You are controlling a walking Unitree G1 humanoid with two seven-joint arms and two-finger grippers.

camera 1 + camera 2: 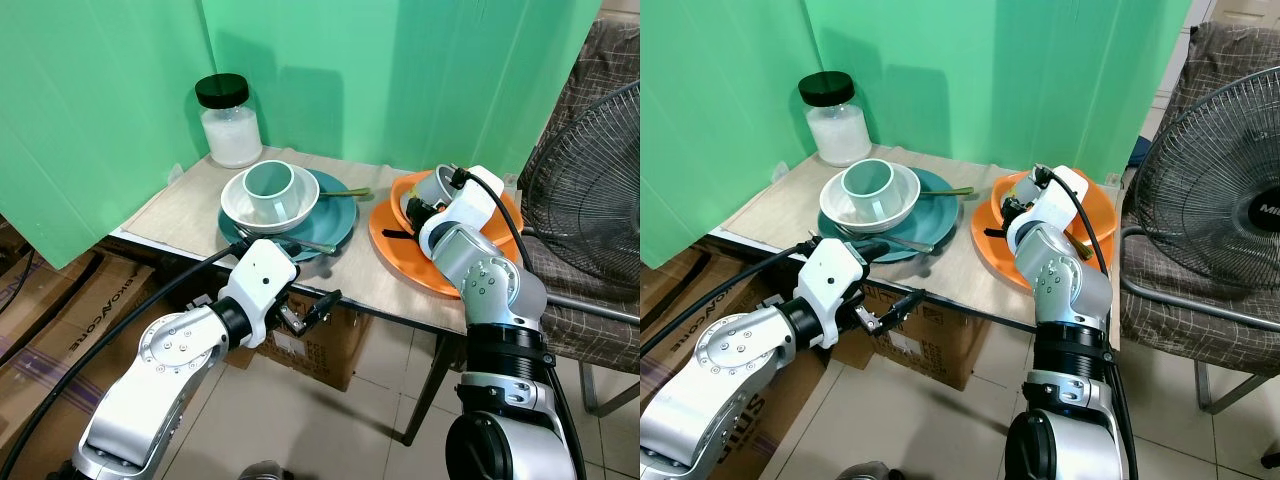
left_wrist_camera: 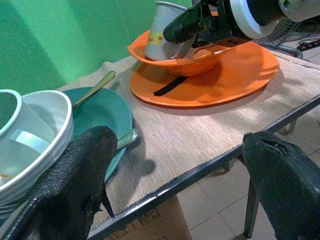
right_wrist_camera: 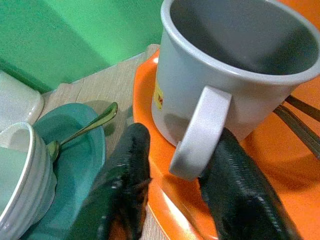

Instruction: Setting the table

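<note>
An orange plate lies at the table's right end and carries an orange bowl. A grey mug leans inside that bowl. My right gripper is at the bowl's near side. One finger sits outside the bowl's wall, the other inside, with the rim between them. On the left, a teal plate holds a white bowl with a pale teal cup in it, plus a spoon and a fork. My left gripper hangs open in front of the table's front edge.
A lidded glass jar of white powder stands at the back left corner against the green backdrop. Cardboard boxes sit under and left of the table. A black fan and a patterned chair crowd the right side.
</note>
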